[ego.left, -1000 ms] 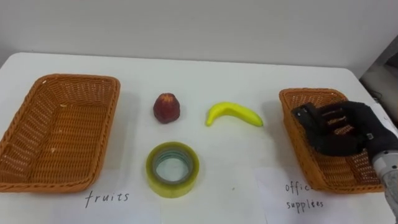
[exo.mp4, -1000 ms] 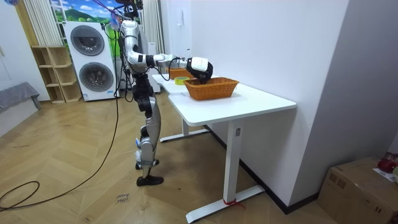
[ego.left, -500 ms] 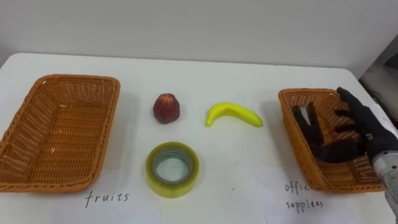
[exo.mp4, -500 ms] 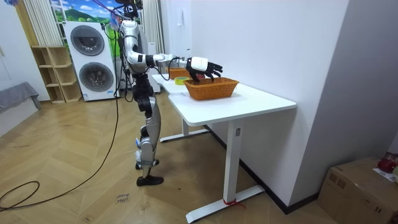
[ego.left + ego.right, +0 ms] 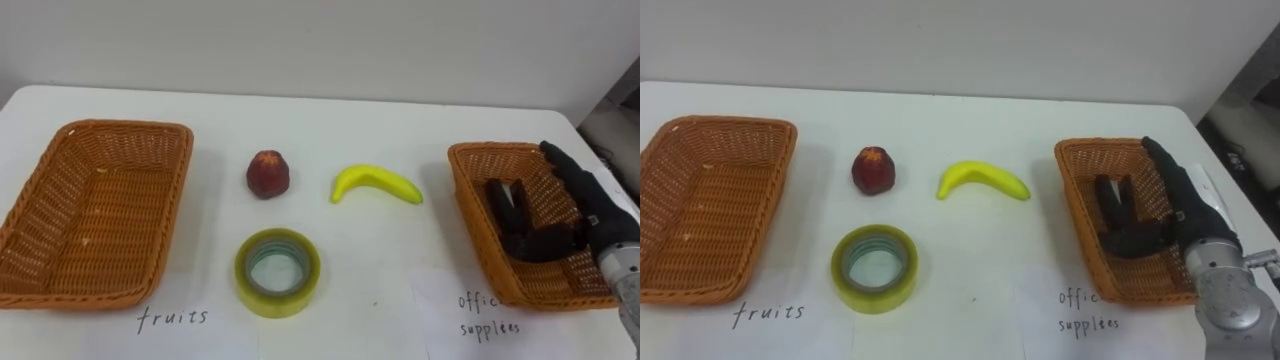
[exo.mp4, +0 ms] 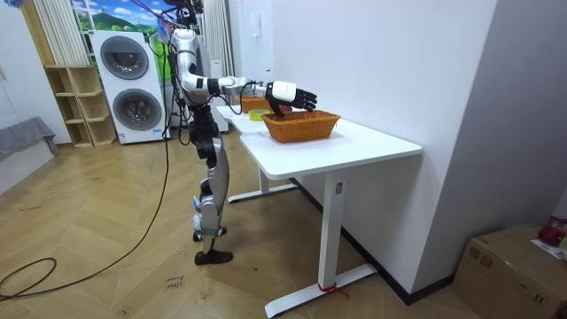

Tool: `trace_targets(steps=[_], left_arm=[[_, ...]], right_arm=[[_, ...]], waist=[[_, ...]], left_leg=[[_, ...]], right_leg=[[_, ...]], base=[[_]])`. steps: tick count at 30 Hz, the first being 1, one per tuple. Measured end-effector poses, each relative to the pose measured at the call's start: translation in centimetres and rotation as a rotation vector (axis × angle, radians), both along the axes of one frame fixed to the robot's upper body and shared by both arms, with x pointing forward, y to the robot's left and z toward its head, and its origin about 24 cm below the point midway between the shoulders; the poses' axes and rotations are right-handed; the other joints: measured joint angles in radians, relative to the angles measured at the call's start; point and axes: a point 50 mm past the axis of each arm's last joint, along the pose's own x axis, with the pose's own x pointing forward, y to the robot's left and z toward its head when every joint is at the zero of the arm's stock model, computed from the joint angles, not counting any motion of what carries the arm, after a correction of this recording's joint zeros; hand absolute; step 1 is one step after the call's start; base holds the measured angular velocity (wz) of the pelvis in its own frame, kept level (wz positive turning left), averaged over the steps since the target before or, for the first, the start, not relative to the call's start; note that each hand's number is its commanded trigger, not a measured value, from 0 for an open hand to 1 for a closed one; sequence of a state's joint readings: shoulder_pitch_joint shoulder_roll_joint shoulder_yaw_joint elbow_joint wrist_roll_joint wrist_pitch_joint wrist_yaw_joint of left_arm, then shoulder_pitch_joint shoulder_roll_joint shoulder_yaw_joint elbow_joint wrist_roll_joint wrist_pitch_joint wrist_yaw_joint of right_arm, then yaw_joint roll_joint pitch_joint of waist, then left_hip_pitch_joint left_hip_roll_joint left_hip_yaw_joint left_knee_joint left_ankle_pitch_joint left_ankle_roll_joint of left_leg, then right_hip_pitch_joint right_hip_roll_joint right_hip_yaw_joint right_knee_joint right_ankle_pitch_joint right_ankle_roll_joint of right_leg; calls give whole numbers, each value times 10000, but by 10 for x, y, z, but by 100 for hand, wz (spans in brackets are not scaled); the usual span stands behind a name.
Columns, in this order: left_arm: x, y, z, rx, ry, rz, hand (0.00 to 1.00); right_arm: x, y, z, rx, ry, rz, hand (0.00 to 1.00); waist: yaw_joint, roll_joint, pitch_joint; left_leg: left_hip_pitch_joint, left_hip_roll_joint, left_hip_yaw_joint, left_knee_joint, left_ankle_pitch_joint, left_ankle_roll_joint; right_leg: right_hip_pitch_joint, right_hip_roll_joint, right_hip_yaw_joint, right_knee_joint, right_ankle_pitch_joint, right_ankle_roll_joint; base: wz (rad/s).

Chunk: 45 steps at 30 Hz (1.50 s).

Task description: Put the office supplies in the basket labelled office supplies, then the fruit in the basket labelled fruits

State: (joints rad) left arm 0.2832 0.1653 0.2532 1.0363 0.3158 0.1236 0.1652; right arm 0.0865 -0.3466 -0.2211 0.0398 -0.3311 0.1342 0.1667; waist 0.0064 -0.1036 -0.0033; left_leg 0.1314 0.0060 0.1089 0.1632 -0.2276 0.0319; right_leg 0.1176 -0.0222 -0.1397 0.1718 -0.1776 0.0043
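My right hand (image 5: 585, 205) hovers open over the right wicker basket (image 5: 468, 215), fingers straight and spread, holding nothing. A dark, oblong office item (image 5: 506, 203) lies inside that basket beside the thumb. On the white table between the baskets lie a red apple (image 5: 267, 173), a yellow banana (image 5: 377, 183) and a roll of yellowish tape (image 5: 277, 270). The left wicker basket (image 5: 120, 128) holds nothing. In the room view the right hand (image 6: 297, 94) reaches out over the near basket (image 6: 301, 127).
A handwritten fruit label (image 5: 172, 317) sits in front of the left basket, and an office-supplies label (image 5: 488, 312) in front of the right one. The table's right edge runs close beside the right basket. Washing machines (image 6: 133, 84) stand behind the robot.
The right hand's fingers uncurled from a closed grip to fully straight, letting the dark item go into the right basket. The hand stayed nearly in place.
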Motion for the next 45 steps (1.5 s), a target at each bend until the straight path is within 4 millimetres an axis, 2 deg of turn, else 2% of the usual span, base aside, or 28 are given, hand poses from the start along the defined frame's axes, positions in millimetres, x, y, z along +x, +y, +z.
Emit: trace_targets(steps=[10,11,12,16,21,26,36,40,45], left_arm=[[0,0,0,5,-7,-18,0],[0,0,0,5,-11,-16,0],[1,0,0,5,-18,-18,0],[-1,0,0,-14,35,-18,0],[-7,-1,0,-18,193,42,0],[-13,-3,-2,-127,399,85,0],[-7,-2,-1,119,190,-59,0],[-6,-3,-2,120,241,-215,0],[-4,-3,-2,111,173,-230,0]], right_arm=[[0,0,-1,86,52,58,0],[0,0,-1,94,49,58,0],[0,0,-1,95,48,57,0],[0,0,0,-91,37,64,0],[3,6,20,-327,-1006,92,0],[10,9,34,-381,-2013,-69,0],[25,19,73,-749,-4269,-230,0],[25,23,77,-737,-4533,-182,0],[29,38,74,-613,-4491,327,0]], waist=[[-9,-35,-25],[11,-4,-5],[9,-30,-21],[12,-4,-7],[51,-14,-9],[77,-22,25],[327,-66,36],[556,-54,41],[822,-37,50]], left_leg=[[-3,1,-1,2,0,0],[-2,2,-1,-2,0,0],[-1,2,0,-2,0,0],[12,1,16,2,0,0],[32,26,119,8,0,-1],[69,33,153,7,0,-2],[-80,-11,-57,43,1,2],[-88,-9,-58,68,2,2],[-80,-9,-96,59,3,3]], right_leg=[[2,2,9,5,0,0],[2,3,8,8,0,0],[0,4,8,13,0,0],[13,6,16,15,0,0],[-2,26,12,51,0,0],[1,22,21,102,0,0],[-49,-28,-143,146,-1,-1],[-58,-29,-162,138,-1,0],[-34,-39,-269,132,-1,0]], base=[[0],[0],[0],[0],[-2],[0],[4],[1],[2]])
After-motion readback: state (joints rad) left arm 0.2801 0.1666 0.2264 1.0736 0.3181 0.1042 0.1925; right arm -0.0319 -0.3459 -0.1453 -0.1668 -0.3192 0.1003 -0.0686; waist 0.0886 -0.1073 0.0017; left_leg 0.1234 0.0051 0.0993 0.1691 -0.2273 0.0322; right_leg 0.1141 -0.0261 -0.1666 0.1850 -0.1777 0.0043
